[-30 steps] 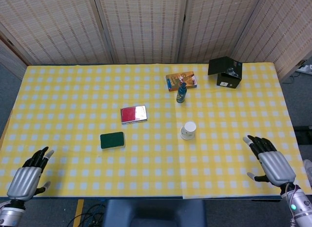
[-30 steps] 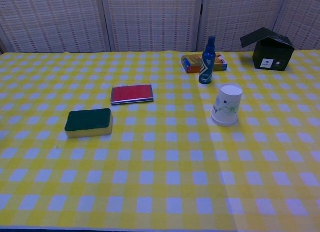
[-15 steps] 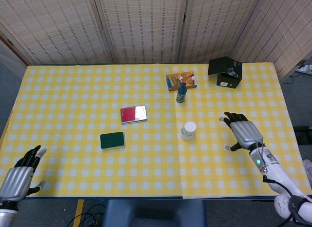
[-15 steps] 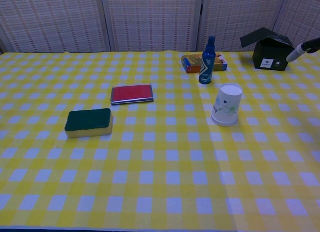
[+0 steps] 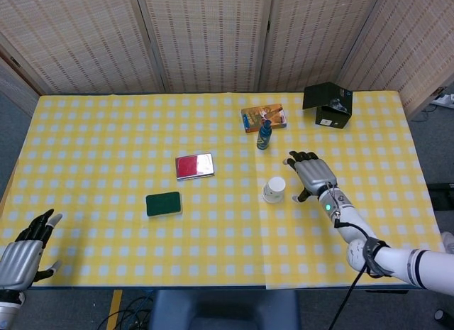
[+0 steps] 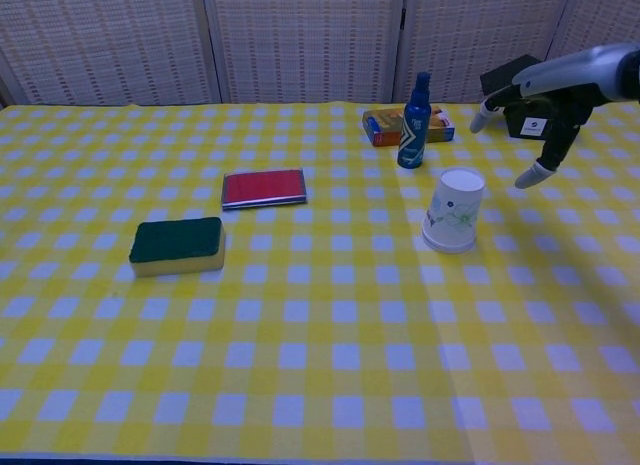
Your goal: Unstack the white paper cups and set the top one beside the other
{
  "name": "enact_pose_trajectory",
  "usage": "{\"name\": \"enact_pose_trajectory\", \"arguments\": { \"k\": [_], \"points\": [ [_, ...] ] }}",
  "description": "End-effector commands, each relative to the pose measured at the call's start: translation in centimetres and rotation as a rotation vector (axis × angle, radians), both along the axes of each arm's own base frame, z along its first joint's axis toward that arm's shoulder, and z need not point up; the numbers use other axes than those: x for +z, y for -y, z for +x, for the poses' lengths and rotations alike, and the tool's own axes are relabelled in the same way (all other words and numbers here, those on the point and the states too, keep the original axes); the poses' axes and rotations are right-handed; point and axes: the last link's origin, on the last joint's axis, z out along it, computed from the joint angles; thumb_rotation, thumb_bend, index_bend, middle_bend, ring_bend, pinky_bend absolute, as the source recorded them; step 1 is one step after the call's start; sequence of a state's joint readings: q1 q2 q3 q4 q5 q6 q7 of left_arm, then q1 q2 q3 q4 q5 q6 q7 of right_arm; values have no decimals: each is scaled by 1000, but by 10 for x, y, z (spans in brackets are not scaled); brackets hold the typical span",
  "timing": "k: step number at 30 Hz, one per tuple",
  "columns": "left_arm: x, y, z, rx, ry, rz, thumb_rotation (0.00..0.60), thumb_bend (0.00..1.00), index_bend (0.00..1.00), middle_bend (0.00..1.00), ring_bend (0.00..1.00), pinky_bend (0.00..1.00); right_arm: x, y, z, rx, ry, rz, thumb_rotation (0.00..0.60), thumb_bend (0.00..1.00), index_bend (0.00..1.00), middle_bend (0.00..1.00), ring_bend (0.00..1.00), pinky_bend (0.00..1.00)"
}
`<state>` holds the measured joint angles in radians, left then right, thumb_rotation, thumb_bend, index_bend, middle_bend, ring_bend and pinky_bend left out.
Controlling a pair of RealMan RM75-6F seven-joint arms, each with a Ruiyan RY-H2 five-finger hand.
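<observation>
The white paper cups [image 5: 274, 189] [image 6: 455, 210] stand stacked upside down on the yellow checked cloth, right of centre. My right hand [image 5: 312, 175] [image 6: 545, 105] hovers just to the right of the stack, fingers spread, holding nothing and not touching it. My left hand [image 5: 23, 255] hovers open at the table's near left corner, far from the cups; the chest view does not show it.
A blue spray bottle [image 5: 264, 135] and a small orange box [image 5: 263, 118] stand behind the cups. A black box [image 5: 328, 105] sits at the back right. A red tin [image 5: 194, 166] and a green sponge [image 5: 163, 203] lie left of the cups.
My right hand has swept from the table's near right edge leftward and forward to just beside the cups. My left hand has barely moved.
</observation>
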<state>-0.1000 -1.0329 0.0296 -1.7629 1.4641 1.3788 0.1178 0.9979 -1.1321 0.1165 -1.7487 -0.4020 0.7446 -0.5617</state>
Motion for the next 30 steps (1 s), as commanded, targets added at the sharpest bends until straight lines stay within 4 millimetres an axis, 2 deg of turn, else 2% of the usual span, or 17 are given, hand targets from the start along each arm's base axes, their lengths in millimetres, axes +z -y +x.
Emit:
{"name": "enact_pose_trajectory", "arguments": {
  "k": [1, 16, 30],
  "points": [
    [1, 0, 0, 1, 1, 2, 599, 261, 36, 0, 0, 228, -11, 8, 2, -10, 3, 16, 600, 199, 156, 0, 0, 0],
    [4, 1, 0, -5, 5, 13, 599, 261, 36, 0, 0, 228, -27, 14, 8, 1, -1, 40, 600, 201, 163, 0, 0, 0],
    [5, 1, -1, -3, 6, 10, 599, 262, 36, 0, 0, 228, -39, 18, 10, 12, -2, 43, 600, 212, 245, 0, 0, 0]
  ]
}}
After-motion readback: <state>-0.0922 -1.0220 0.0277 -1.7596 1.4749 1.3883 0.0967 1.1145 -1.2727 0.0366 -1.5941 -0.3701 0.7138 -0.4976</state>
